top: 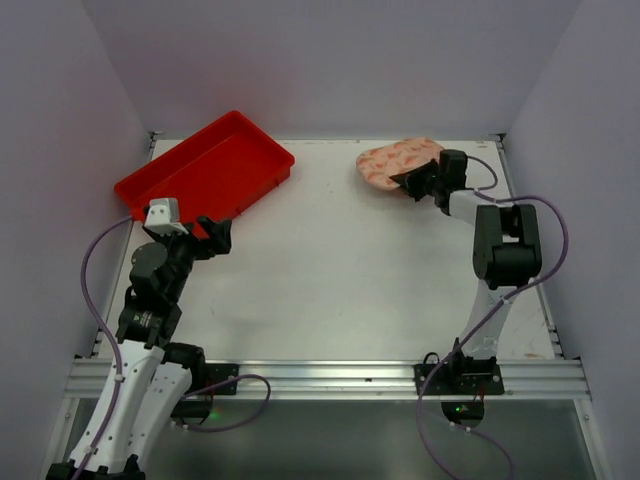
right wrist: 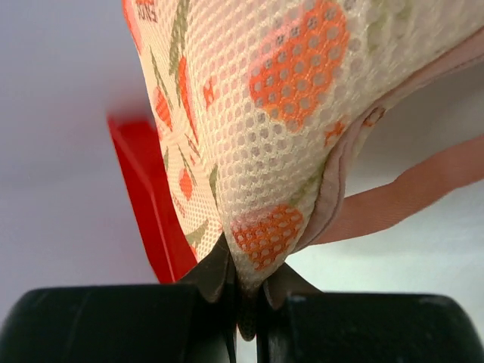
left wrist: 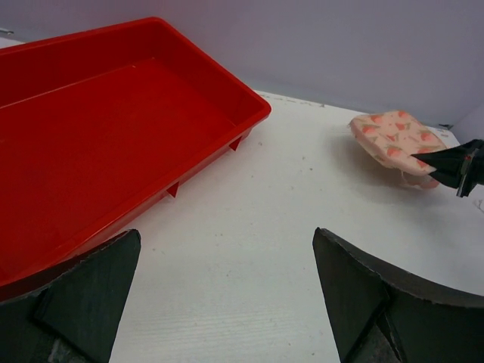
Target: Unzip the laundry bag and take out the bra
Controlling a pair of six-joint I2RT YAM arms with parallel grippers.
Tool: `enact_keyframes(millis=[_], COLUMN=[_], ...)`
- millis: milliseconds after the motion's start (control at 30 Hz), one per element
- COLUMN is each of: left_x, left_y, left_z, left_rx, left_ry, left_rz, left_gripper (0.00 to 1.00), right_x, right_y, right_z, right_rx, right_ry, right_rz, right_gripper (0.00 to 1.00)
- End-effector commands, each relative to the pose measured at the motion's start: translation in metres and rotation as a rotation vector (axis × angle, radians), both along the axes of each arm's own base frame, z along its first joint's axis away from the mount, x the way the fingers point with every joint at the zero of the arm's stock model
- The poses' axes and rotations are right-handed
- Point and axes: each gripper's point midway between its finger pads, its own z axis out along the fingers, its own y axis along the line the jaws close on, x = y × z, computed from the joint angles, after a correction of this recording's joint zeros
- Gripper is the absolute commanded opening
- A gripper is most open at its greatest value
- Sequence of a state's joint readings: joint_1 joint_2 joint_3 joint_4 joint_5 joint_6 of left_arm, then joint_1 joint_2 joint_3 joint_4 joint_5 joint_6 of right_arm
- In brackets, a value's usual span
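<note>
- The table [top: 350,270] is carrying the tray, with the bag held up over its far right corner, well apart from the tray at the far left.
- The red tray [top: 205,165] is sitting empty just beyond the left arm.
- The laundry bag [top: 395,160] is looking light, soft and padded. It is a mesh pouch likely to be sagging and bunching rather than keeping its shape. The bra is not showing, so it is probably inside.
- The right gripper [right wrist: 243,291] is pinching the bag's near edge, its fingers closed to a sliver on mesh and trim.
- The left gripper [left wrist: 227,287] is hovering near the tray, fingers spread wide and holding nothing.
- A pink strap [right wrist: 408,197] is trailing from the seam.
- The zip pull is too small to be making out. One gripper should probably be pinning the firmer trim while the other is taking the pull, since loose mesh will be slipping.
</note>
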State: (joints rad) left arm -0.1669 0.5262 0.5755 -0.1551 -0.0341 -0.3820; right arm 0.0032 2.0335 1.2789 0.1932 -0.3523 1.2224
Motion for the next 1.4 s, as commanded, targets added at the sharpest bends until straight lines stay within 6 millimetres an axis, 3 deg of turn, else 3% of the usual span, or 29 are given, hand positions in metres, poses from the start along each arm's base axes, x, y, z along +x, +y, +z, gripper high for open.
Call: enact_keyframes(millis=[0, 33, 67, 100, 133, 167, 200, 233, 400, 433, 467, 567, 600, 733, 867, 1000, 1033, 1067, 1233, 1333, 1367], left_x=[0.002, 0.001, 0.001, 0.002, 0.000, 0.000, 0.001, 0.000, -0.002, -0.003, -0.003, -0.002, -0.002, -0.001, 0.000, -0.005, -0.007, -0.008, -0.009, -0.011, -0.014], left_y=[-0.014, -0.019, -0.021, -0.025, -0.029, -0.031, -0.033, -0.037, -0.048, -0.051, -0.052, -0.053, -0.054, -0.058, -0.065, -0.086, -0.093, -0.099, -0.115, -0.127, -0.131], left_z=[0.011, 0.011, 0.011, 0.012, 0.009, 0.008, 0.008, 0.005, -0.003, -0.005, -0.005, -0.005, -0.005, -0.011, -0.033, -0.056, -0.060, -0.068, -0.085, -0.091, -0.098], left_rx=[-0.008, -0.009, -0.009, -0.009, -0.006, -0.004, -0.004, -0.004, -0.009, -0.011, -0.009, -0.007, -0.007, -0.016, -0.046, -0.129, -0.148, -0.150, -0.148, -0.172, -0.185], left_ry=[-0.041, -0.033, -0.025, -0.014, 0.005, 0.017, 0.031, 0.048, 0.103, 0.112, 0.116, 0.126, 0.133, 0.166, 0.268, 0.371, 0.394, 0.420, 0.470, 0.483, 0.505], left_rz=[-0.074, -0.097, -0.110, -0.128, -0.154, -0.165, -0.175, -0.195, -0.263, -0.278, -0.285, -0.294, -0.296, -0.313, -0.343, -0.432, -0.461, -0.477, -0.497, -0.518, -0.521], left_gripper=[1.00, 1.00, 1.00, 1.00, 1.00, 1.00, 1.00, 1.00, 1.00, 1.00, 1.00, 1.00, 1.00, 1.00, 1.00, 1.00, 1.00, 1.00, 1.00, 1.00, 1.00], right_x=[-0.070, -0.100, -0.123, -0.142, -0.169, -0.190, -0.207, -0.234, -0.302, -0.314, -0.317, -0.300, -0.285, -0.251, -0.248, -0.276, -0.287, -0.298, -0.339, -0.350, -0.345], right_y=[0.086, 0.111, 0.120, 0.131, 0.148, 0.151, 0.156, 0.161, 0.162, 0.160, 0.158, 0.143, 0.133, 0.111, 0.088, 0.091, 0.091, 0.096, 0.105, 0.113, 0.119], right_z=[0.080, 0.072, 0.064, 0.074, 0.065, 0.056, 0.064, 0.050, 0.032, 0.024, 0.020, 0.012, 0.008, 0.027, 0.053, 0.049, 0.035, 0.035, -0.002, -0.015, -0.013], right_rx=[-0.039, -0.034, -0.075, -0.093, -0.099, -0.126, -0.138, -0.149, -0.157, -0.172, -0.183, -0.304, -0.385, -0.546, -0.621, -0.536, -0.508, -0.469, -0.346, -0.266, -0.240], right_ry=[-0.250, -0.233, -0.228, -0.256, -0.234, -0.216, -0.244, -0.220, -0.147, -0.108, -0.089, -0.049, -0.036, -0.053, -0.102, -0.109, -0.071, -0.079, 0.029, 0.067, 0.031], right_rz=[0.440, 0.551, 0.638, 0.705, 0.788, 0.853, 0.898, 0.976, 1.231, 1.284, 1.285, 1.159, 1.080, 0.866, 0.703, 0.710, 0.713, 0.738, 0.807, 0.833, 0.839], right_gripper=[0.00, 0.00, 0.00, 0.00, 0.00, 0.00, 0.00, 0.00, 0.00, 0.06, 0.14, 0.43, 0.60, 0.92, 0.95, 0.95, 0.95, 0.92, 0.76, 0.70, 0.67])
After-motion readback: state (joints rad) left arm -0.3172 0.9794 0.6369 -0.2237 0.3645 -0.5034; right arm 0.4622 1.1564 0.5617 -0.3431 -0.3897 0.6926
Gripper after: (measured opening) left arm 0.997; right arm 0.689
